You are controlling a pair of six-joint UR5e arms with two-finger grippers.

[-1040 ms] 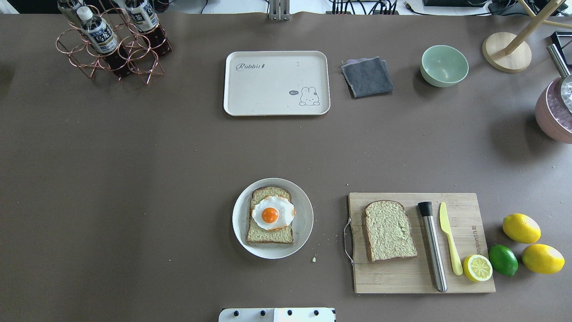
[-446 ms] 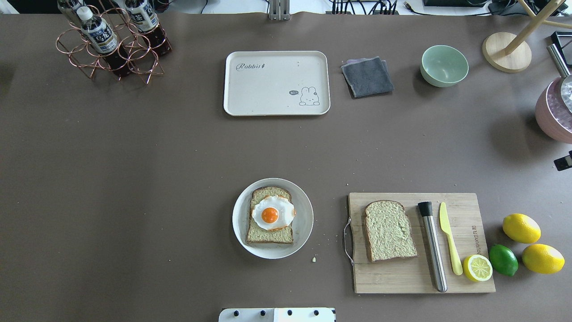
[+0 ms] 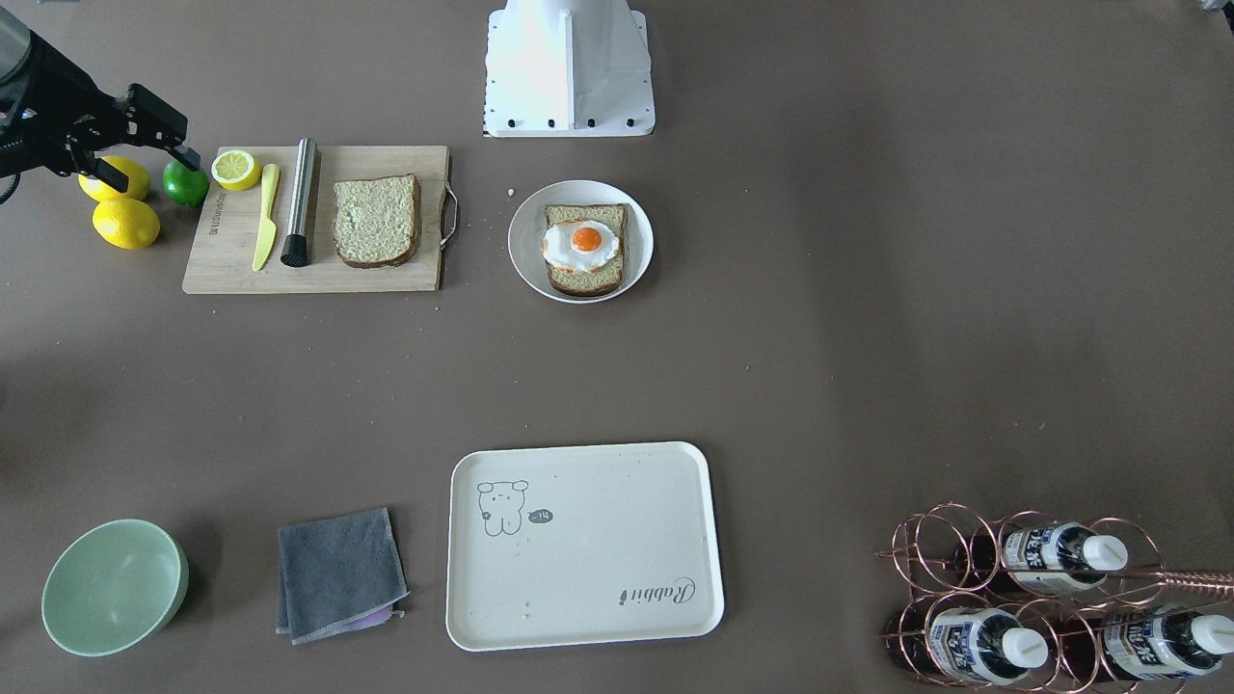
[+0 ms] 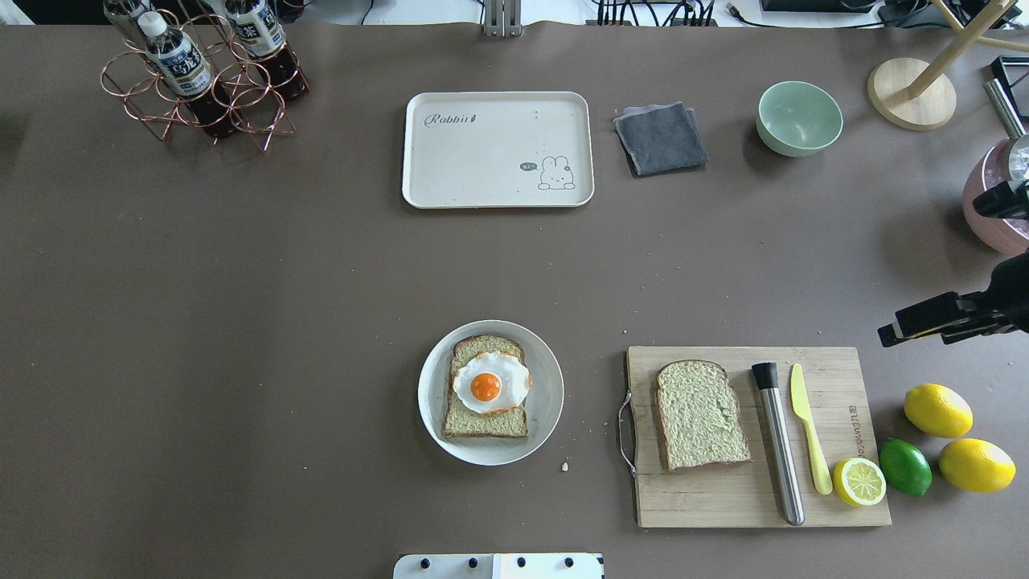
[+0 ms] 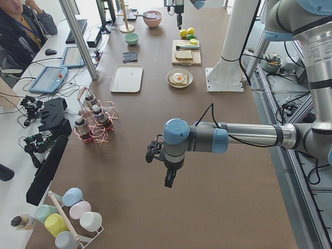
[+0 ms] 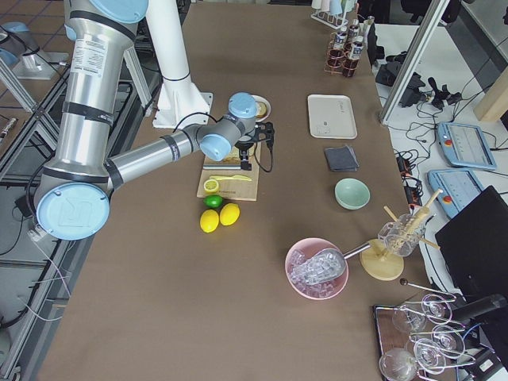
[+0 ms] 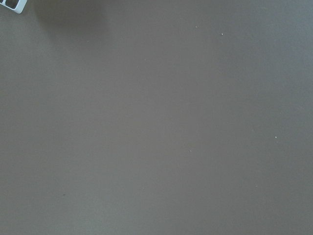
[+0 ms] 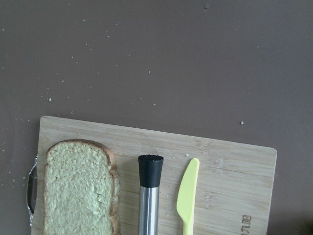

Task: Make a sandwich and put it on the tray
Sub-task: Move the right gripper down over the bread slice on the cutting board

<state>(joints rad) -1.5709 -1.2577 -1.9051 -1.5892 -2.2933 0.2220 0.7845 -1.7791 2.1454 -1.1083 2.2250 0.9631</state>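
Left of the cutting board (image 4: 836, 498), egg-topped bread slice (image 4: 486, 390) on a plate (image 4: 548, 402); tray (image 4: 482, 181) farther beyond. On the board, second slice (image 4: 701, 414) — not yet stacked. Off its far-right corner, right gripper (image 4: 916, 328), jaws apart; a shallow pinch could drop that slice. State of left gripper (image 5: 169, 179): cannot tell.

"Rabbit" script on tray (image 4: 482, 161), cutting board (image 4: 723, 498) stamp and bottle labels (image 4: 178, 64) unreadable

Table (image 4: 241, 322) is looking matt, smooth. Board (image 4: 836, 498) is showing wood grain. Tray (image 4: 482, 161) is looking matt, prob. plastic. Muddler (image 4: 784, 458) is shining, brushed metal; knife (image 4: 808, 426) is looking plastic. Cloth (image 4: 661, 138) is looking fuzzy. Rack (image 4: 241, 88) is gleaming, copper wire.
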